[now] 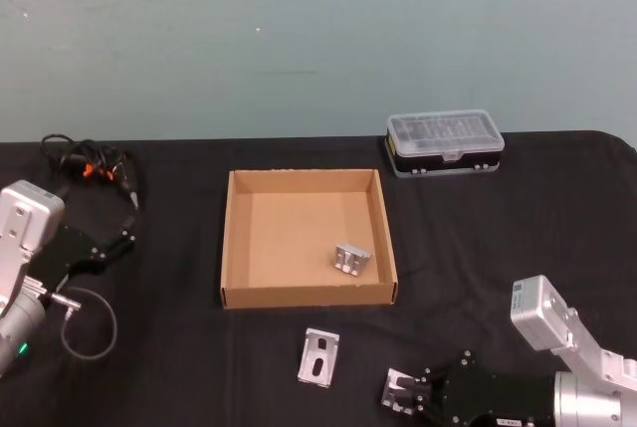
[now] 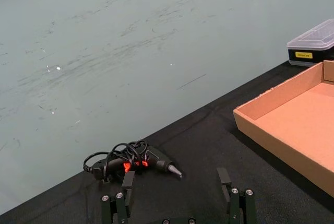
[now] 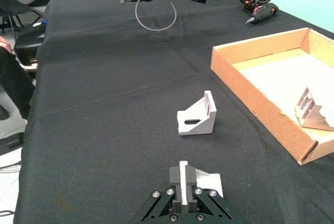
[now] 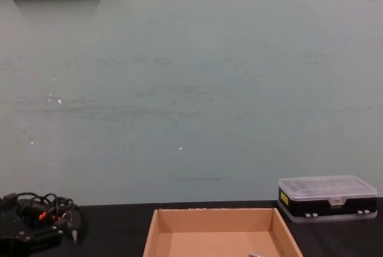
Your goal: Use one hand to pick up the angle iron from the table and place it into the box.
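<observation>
At the head view's lower right, the right hand (image 1: 400, 394) appears clamped, fingers nearly together, on one flat flange of the angle iron (image 3: 210, 182), judged stiff, light and slick; left hand (image 2: 176, 177) idle, fingers spread.

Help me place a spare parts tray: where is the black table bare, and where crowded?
Bare: the table between the box and the left end effector, and the stretch right of the box, in front of the organiser case. Crowded: in front of the box, with a loose angle iron and the right end effector shut on a second angle iron.
</observation>
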